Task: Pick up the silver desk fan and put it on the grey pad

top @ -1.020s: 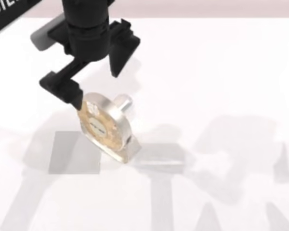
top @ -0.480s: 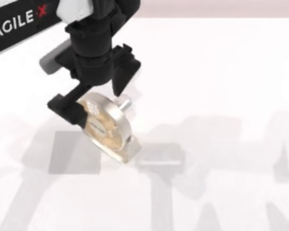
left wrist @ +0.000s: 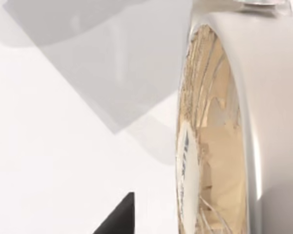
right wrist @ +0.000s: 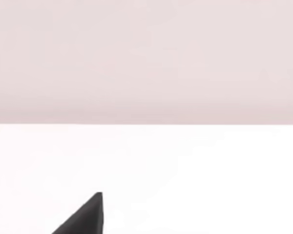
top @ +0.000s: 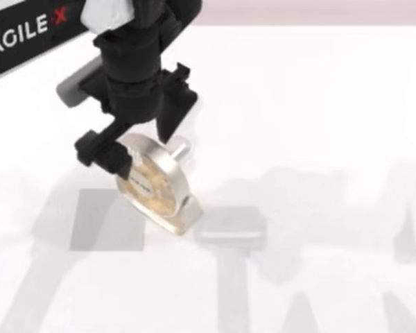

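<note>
— From above, what's around the left gripper (top: pixel 142 142)?

— The bare white table (top: pixel 319 125); the grey pad (top: pixel 107 219) lies just below-left of it, apart from the silver desk fan (top: pixel 156 184), nothing between; fingers straddle the fan's top, whether clamped I cannot tell.

— The left wrist view?

— Fan (left wrist: pixel 224 146) filling one side, pad (left wrist: pixel 102 63) beyond, a dark fingertip (left wrist: pixel 119 217).

— Right wrist?

— Only table (right wrist: pixel 185 165) and one fingertip (right wrist: pixel 85 217); that arm's elsewhere, grip unreadable.

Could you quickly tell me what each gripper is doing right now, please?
Left gripper: open, its fingers either side of the fan, not yet closed on it.
Right gripper: outside the top view; cannot be told.
</note>
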